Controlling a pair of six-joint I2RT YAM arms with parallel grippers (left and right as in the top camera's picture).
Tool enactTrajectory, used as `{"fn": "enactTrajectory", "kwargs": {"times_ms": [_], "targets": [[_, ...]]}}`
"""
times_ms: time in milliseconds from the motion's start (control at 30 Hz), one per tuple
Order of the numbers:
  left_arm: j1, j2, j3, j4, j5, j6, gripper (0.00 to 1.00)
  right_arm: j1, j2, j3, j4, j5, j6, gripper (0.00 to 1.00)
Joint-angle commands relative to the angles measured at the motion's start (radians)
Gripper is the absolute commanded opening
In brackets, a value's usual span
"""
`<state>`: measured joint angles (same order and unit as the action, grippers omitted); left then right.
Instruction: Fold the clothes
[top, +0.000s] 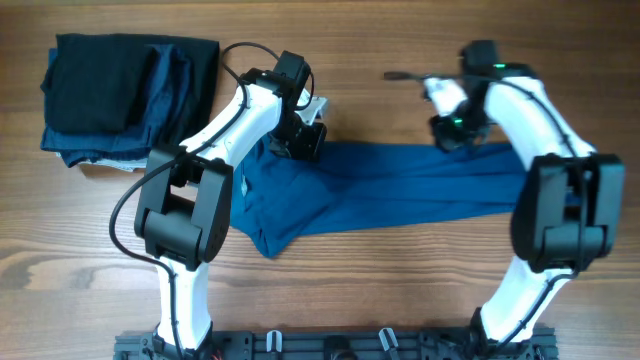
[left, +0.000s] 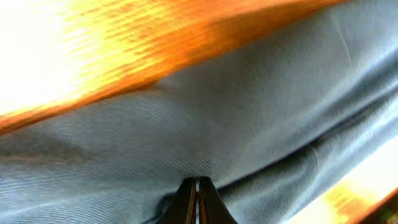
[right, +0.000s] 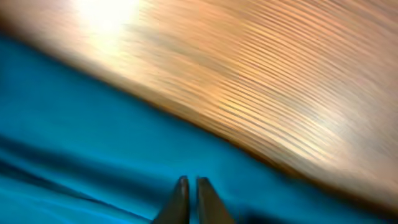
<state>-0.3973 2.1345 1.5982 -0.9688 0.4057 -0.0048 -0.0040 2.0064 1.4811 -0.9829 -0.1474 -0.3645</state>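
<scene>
The clothes (top: 380, 195), a bright blue shirt, lie bunched and stretched into a long band across the middle of the wooden table. My left gripper (top: 300, 140) sits at the band's upper left end. In the left wrist view its jaws (left: 197, 182) are shut, with the fabric (left: 217, 112) pinched at their tips. My right gripper (top: 455, 135) is at the band's upper right end. The blurred right wrist view shows that gripper (right: 191, 180) shut down on the blue cloth (right: 93, 124), with only a sliver between the tips. Collar and buttons are hidden in the folds.
A stack of folded black and dark navy garments (top: 120, 95) lies at the table's far left corner. Bare wood (top: 400, 300) runs in front of the shirt. A dark rail (top: 330, 345) lines the near edge between the arm bases.
</scene>
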Motion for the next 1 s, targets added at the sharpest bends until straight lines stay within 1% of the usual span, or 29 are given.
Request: {"fn": "enactTrajectory", "kwargs": {"times_ms": [0, 67, 167, 267, 400, 500, 567, 600, 667, 833, 967], "targets": [[-0.011, -0.023, 0.032, -0.008, 0.094, 0.080, 0.04, -0.134, -0.006, -0.002, -0.011, 0.027, 0.236, 0.04], [-0.034, -0.039, 0.042, 0.000, 0.098, 0.092, 0.04, -0.198, -0.005, -0.002, -0.036, 0.027, 0.291, 0.04], [-0.078, -0.040, 0.042, 0.019, 0.085, 0.151, 0.06, -0.254, -0.005, -0.002, -0.047, 0.028, 0.285, 0.04], [-0.142, -0.031, 0.042, 0.043, 0.000, 0.185, 0.05, -0.303, -0.003, -0.002, -0.041, 0.028, 0.286, 0.05], [-0.229, -0.020, 0.042, 0.088, -0.116, 0.185, 0.04, -0.356, 0.003, -0.011, -0.042, 0.028, 0.315, 0.04], [-0.272, -0.019, 0.042, 0.115, -0.175, 0.185, 0.04, -0.378, 0.003, -0.037, -0.025, 0.029, 0.320, 0.04], [-0.289, -0.019, 0.042, 0.134, -0.188, 0.185, 0.05, -0.391, 0.003, -0.068, 0.017, 0.028, 0.323, 0.04], [-0.296, -0.019, 0.042, 0.144, -0.204, 0.185, 0.06, -0.400, 0.003, -0.107, 0.072, 0.029, 0.341, 0.04], [-0.299, -0.014, 0.042, 0.151, -0.228, 0.185, 0.06, -0.407, 0.003, -0.148, 0.127, 0.028, 0.342, 0.04], [-0.299, -0.007, 0.042, 0.195, -0.232, 0.185, 0.08, -0.415, 0.003, -0.261, 0.298, 0.028, 0.342, 0.04], [-0.302, -0.007, 0.042, 0.240, -0.232, 0.185, 0.09, -0.415, 0.003, -0.311, 0.363, 0.028, 0.343, 0.04]]}}
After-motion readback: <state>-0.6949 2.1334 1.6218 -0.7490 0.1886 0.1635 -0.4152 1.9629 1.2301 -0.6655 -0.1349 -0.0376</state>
